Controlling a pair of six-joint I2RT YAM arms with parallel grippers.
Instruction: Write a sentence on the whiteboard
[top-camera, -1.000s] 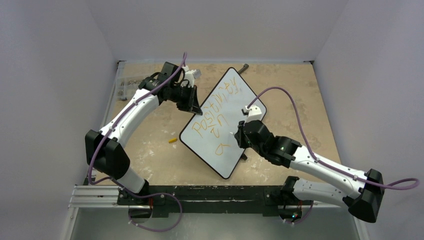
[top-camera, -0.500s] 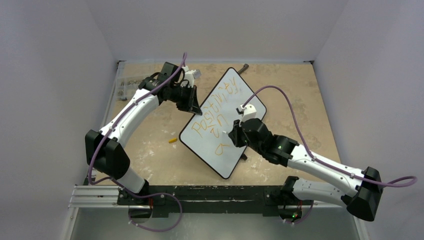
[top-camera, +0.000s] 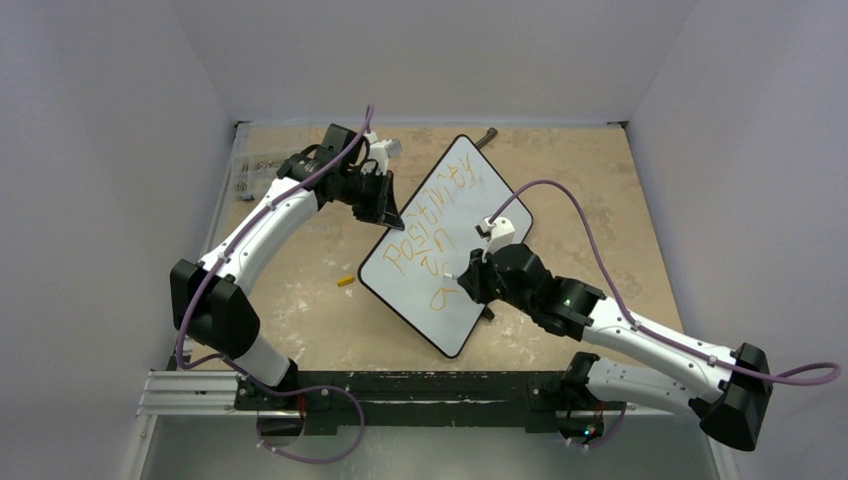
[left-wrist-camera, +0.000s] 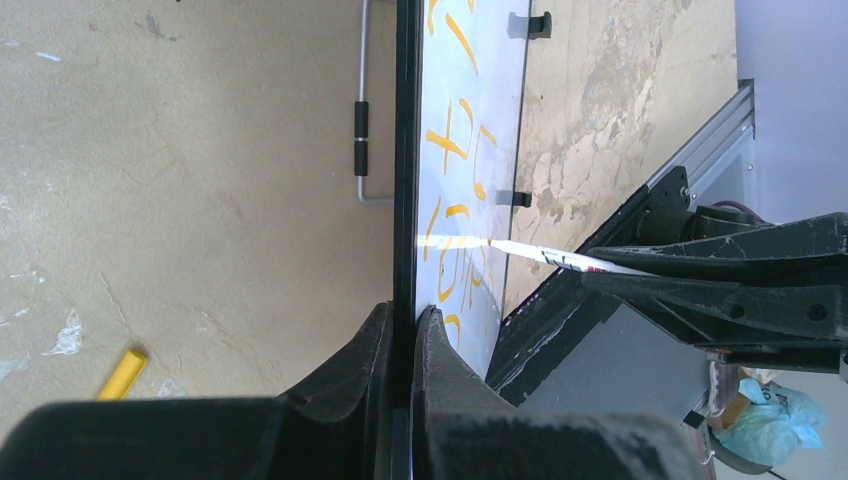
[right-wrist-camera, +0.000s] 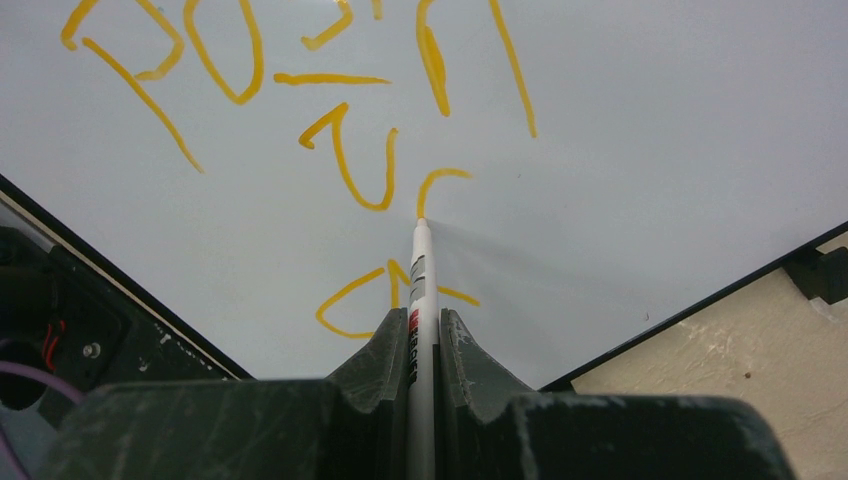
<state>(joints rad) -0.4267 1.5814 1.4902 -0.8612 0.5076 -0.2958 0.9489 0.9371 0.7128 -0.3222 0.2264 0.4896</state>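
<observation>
The whiteboard (top-camera: 490, 195) lies slanted across the table's middle, with the orange-yellow sentence (top-camera: 428, 235) on it in three lines. My left gripper (top-camera: 390, 216) is shut on the board's left black edge (left-wrist-camera: 404, 200); in the left wrist view its jaws (left-wrist-camera: 405, 322) pinch the frame. My right gripper (top-camera: 463, 280) is shut on a white marker (right-wrist-camera: 421, 275) and hovers over the board's near half. The marker's tip touches the whiteboard (right-wrist-camera: 650, 150) at the end of a short hooked stroke, between the second and third lines of the sentence (right-wrist-camera: 345, 160). From the left wrist view the marker (left-wrist-camera: 540, 254) meets the board (left-wrist-camera: 470, 150) side-on.
A yellow marker cap (top-camera: 345, 281) lies on the table left of the board, also visible as the cap (left-wrist-camera: 122, 372). A metal bar (left-wrist-camera: 361, 130) sits under the board. A clear bag (top-camera: 255, 170) rests at the back left. Walls close in on three sides.
My right gripper has slid left and slightly nearer across the board with the marker. The left gripper and the board have not moved.
</observation>
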